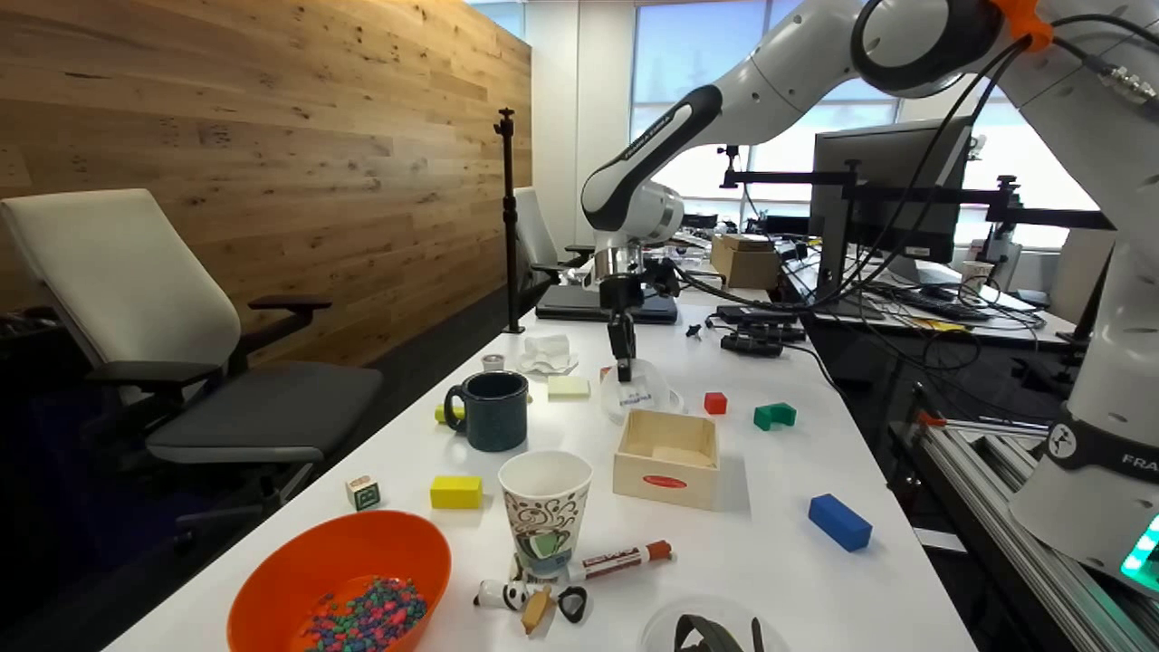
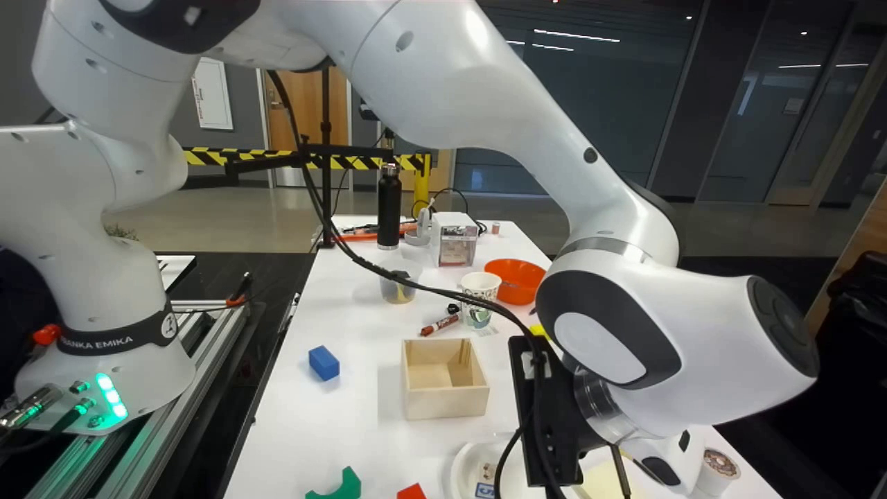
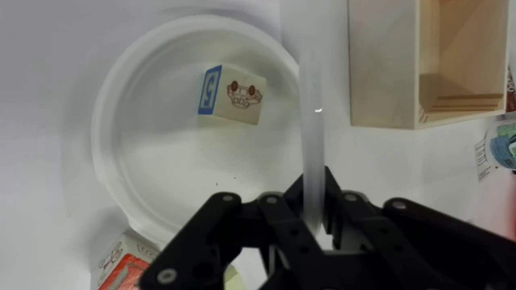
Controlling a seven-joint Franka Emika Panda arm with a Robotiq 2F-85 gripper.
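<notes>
My gripper point(image 1: 625, 369) is shut on a thin translucent plastic piece point(image 3: 312, 121), seen edge-on between the fingertips in the wrist view. In an exterior view it looks like a round clear lid point(image 1: 634, 397). The gripper point(image 3: 314, 193) is above the right edge of a shallow white round dish point(image 3: 161, 157). A wooden letter block with a blue 5 and a car picture point(image 3: 240, 96) lies in the dish. Another letter block, with a red face point(image 3: 125, 272), is beside the dish, partly hidden by the gripper. In an exterior view the arm hides the fingertips.
An open wooden box point(image 1: 665, 480) stands beside the dish. A red cube point(image 1: 715, 403), green arch point(image 1: 774, 417) and blue block point(image 2: 323, 362) lie nearby. A dark mug point(image 1: 493, 412), paper cup point(image 1: 546, 521), marker point(image 1: 625, 561), yellow block point(image 1: 456, 492) and orange bowl point(image 1: 426, 548) are further along.
</notes>
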